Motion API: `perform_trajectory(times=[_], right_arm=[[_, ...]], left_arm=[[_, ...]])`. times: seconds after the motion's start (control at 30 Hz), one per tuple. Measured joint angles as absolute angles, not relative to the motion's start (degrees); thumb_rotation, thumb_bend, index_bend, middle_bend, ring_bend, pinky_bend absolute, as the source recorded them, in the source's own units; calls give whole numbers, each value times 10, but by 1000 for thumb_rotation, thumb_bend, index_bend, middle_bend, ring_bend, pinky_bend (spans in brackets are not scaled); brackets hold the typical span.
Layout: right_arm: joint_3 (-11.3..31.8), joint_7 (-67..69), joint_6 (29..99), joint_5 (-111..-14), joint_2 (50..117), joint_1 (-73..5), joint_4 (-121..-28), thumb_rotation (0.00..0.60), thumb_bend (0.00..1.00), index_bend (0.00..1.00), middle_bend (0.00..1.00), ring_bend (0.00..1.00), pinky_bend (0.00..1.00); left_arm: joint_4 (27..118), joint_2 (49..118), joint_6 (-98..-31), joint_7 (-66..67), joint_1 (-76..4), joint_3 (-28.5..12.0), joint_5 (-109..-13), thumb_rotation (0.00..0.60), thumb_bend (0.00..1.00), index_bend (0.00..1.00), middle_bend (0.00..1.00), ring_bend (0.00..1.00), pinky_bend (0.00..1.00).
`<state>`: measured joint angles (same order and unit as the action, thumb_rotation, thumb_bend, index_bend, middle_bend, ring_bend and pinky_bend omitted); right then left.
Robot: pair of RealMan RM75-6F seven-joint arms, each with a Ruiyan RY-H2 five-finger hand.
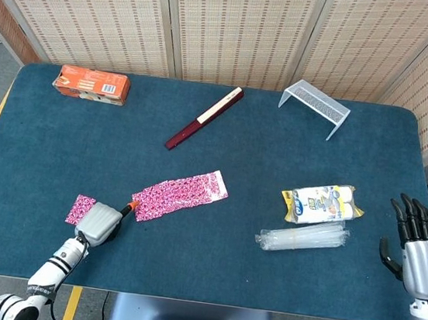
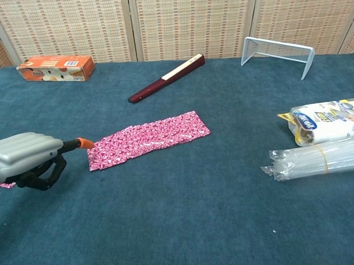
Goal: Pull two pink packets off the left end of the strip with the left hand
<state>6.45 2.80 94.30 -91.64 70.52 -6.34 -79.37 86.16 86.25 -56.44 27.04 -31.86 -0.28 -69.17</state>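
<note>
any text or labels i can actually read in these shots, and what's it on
None can be read for certain.
Orange box: white label with dark print, too blurred to read.
White and yellow package: blue logo and small print, too small to make out.
Pink strip: pattern only, no legible words.
Torn-off pink piece: pattern only.
Folded fan, wire rack and clear plastic bundle: no text visible.
</note>
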Motion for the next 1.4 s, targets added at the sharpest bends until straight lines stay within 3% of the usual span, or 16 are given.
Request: perform_trajectory(times=[0.43, 0.9, 1.4], right_arm=[[64, 31, 945, -917, 703, -63, -794, 600, 482, 0, 0, 0, 129], [62, 29, 942, -918, 704, -63, -796, 600, 482, 0, 0, 0, 129], [63, 27, 939, -915, 703, -63, -799, 600, 481, 0, 0, 0, 129]], left_arm=[[836, 887, -527, 284, -336, 0, -670, 600, 792, 110, 683, 749, 697], [845, 860, -547, 305, -327, -2, -629, 600, 793, 108, 683, 750, 699], [797, 856, -540, 303, -331, -16, -596, 600, 793, 108, 683, 750, 699]])
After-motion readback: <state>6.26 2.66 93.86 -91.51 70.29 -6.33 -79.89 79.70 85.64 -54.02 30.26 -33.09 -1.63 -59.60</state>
